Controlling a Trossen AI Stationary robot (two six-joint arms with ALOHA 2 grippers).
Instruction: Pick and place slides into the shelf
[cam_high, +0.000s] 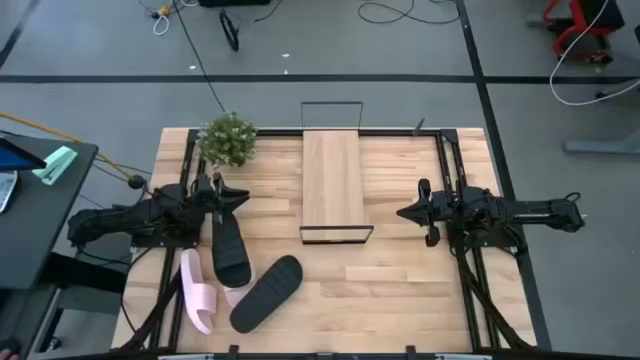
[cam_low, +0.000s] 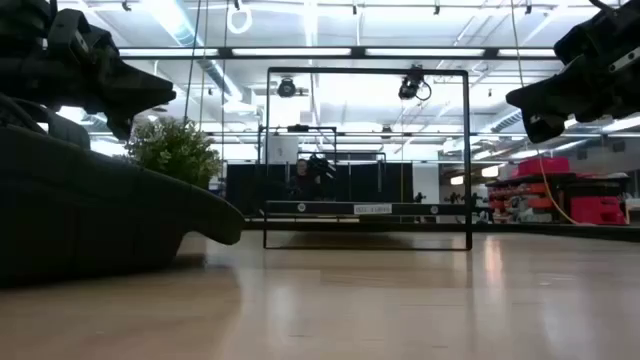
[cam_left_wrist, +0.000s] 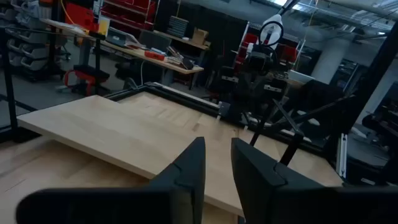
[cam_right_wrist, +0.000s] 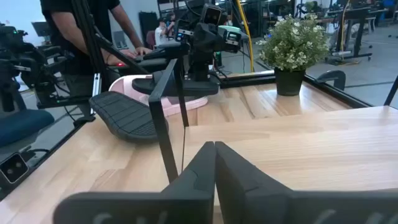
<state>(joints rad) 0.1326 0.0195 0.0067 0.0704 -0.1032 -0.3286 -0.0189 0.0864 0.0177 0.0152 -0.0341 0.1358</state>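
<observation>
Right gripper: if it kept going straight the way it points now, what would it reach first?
Most likely the shelf: the right gripper points at its long edge. Height is unclear; it might pass above the board.

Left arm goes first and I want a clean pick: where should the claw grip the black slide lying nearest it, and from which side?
Judging from the high view, take the black slide across its heel end, nearest the left claw. It lies flat and lengthwise, toe toward the pink slide, so come straight down from above, fingers either side of its narrow width.
</observation>
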